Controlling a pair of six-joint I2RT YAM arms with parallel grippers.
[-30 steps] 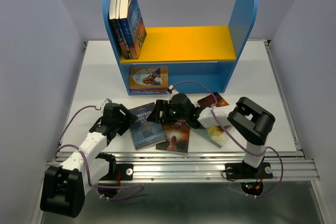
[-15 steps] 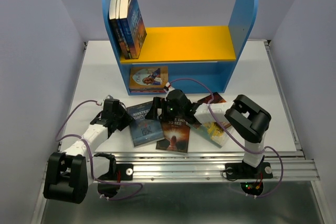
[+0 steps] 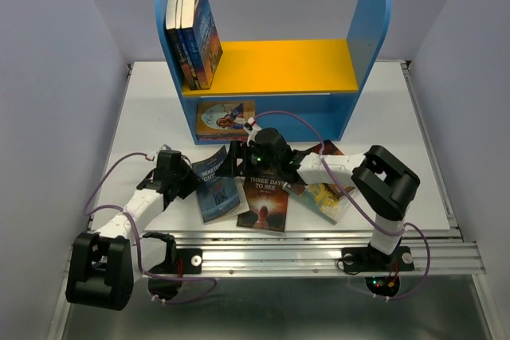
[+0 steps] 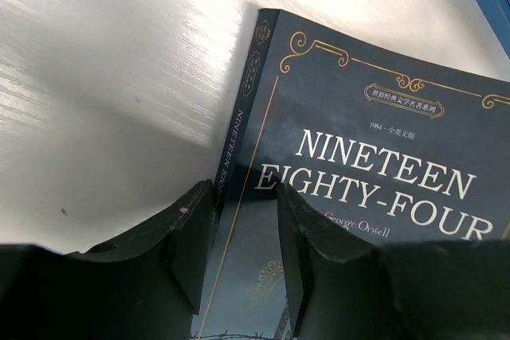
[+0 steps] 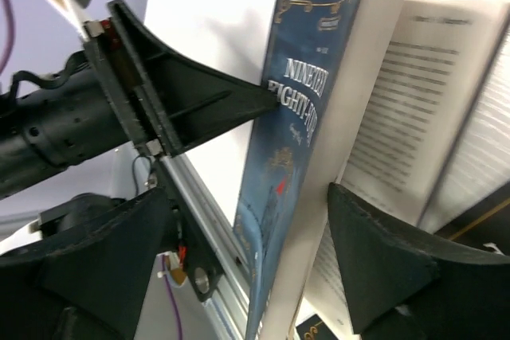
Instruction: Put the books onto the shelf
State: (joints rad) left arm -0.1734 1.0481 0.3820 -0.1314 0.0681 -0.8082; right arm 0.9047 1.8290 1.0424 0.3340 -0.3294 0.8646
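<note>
1. The shelf (image 3: pixel 368 13) stands at the back of the table (image 3: pixel 151 109), beyond both arms.
2. Three books (image 3: pixel 191 33) stand upright at the left end of its upper board (image 3: pixel 279 65). A stack of books sits in the lower compartment, at the left.
3. On the table before the shelf, Nineteen Eighty-Four (image 3: pixel 217 189) is leftmost, its right side raised. Three Days to See (image 3: pixel 264 201) lies just right of it, then a third book (image 3: pixel 325 197), with a fourth book (image 3: pixel 331 149) behind that, near the shelf.
4. The left hand (image 3: pixel 188 184) is at Nineteen Eighty-Four's left edge, the spine between its fingers (image 4: pixel 187 236).
5. The right hand (image 3: pixel 235 162) is at that book's raised edge, a finger on either side.
</note>
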